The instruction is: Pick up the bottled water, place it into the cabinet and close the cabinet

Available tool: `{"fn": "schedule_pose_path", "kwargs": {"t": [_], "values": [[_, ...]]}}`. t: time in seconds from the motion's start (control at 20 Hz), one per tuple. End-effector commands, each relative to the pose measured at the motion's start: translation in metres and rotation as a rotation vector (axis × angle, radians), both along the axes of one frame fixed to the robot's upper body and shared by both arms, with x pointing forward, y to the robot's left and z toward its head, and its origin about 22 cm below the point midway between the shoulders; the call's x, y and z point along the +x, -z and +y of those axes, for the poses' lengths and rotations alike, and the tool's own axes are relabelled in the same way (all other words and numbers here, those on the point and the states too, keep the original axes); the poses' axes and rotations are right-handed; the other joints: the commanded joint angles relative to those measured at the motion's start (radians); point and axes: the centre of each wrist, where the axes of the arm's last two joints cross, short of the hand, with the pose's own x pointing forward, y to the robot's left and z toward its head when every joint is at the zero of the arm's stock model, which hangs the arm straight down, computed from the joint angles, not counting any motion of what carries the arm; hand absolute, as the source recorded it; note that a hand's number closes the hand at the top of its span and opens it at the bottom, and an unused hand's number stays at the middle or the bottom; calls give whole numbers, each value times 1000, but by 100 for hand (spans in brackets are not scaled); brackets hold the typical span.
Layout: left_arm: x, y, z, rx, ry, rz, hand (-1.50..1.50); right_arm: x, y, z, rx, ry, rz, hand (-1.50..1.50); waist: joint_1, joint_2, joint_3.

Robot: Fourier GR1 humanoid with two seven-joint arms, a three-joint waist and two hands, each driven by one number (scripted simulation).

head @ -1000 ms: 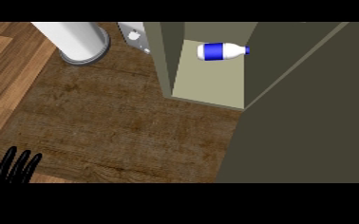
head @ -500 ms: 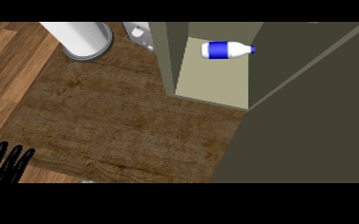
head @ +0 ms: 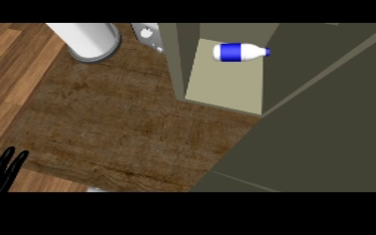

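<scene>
The bottled water (head: 238,52), white with a blue label and blue cap, lies on its side on the pale shelf (head: 224,87) inside the open cabinet, cap pointing right. The cabinet door (head: 308,129), dark olive, stands open and fills the right side of the head view. Only the black fingers of my left hand (head: 11,167) show at the lower left edge, straight and pointing up, far from the bottle. My right hand does not show anywhere.
A white cylinder on a grey round base (head: 92,40) stands at the back left. A grey object sits beside the cabinet's left wall (head: 176,59). Brown wooden counter (head: 125,124) spreads across the middle.
The view has shifted so the cabinet, bottle and cylinder sit further right. The left hand's fingers have slid further out at the left edge. The bottle keeps its place on the shelf.
</scene>
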Motion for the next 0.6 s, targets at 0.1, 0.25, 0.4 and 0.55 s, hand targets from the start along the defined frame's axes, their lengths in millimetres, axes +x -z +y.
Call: {"fn": "schedule_pose_path", "kwargs": {"t": [0.1,0.25,0.4,0.55], "values": [[-2,1,8,-14,-4,5,-150,57,10,15,10,233,96,150,-15,-11,5],[-8,2,7,-36,14,32,-150,86,6,18,38,346,110,150,-20,-20,7],[-3,-1,7,-49,-4,23,-150,126,-1,31,4,403,111,150,-35,-24,9],[-3,0,11,-48,5,23,-150,166,-15,47,-20,431,132,150,-53,-28,10]]}}
